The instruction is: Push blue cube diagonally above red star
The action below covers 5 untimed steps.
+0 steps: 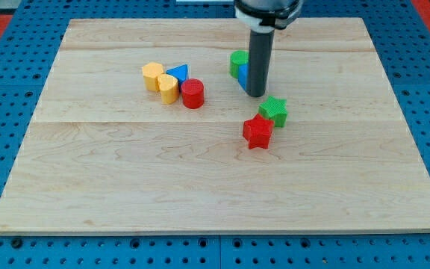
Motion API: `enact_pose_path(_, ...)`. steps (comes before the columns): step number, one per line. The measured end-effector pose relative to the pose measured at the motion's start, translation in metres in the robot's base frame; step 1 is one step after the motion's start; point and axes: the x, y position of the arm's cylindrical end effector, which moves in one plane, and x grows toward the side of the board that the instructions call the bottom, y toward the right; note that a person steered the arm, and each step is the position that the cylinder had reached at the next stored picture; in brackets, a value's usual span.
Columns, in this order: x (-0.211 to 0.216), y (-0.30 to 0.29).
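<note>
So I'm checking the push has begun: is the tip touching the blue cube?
Cannot tell. In the camera view my tip overlaps the blue cube, hiding most of it, so no contact or gap shows plainly.

so the whole thing sits on a light wooden board (200,179) made of a few planks, with blue pegboard showing around the edges. Up toward the view's left there's a tight little cluster: two yellow blocks (160,81), a blue triangle (178,72) and a red cylinder (192,94), all pretty much touching. Right of centre, a green block (237,63) sits with the blue cube (242,78) just beside it, both partly hidden. Below those, a green star (274,110) and the red star (257,131) sit touching, red one lower left
</note>
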Motion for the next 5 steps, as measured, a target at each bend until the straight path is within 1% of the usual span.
enact_pose_path(1, -0.003, 0.039)
enact_pose_path(2, -0.013, 0.052)
enact_pose_path(3, -0.018, 0.051)
enact_pose_path(5, -0.046, 0.044)
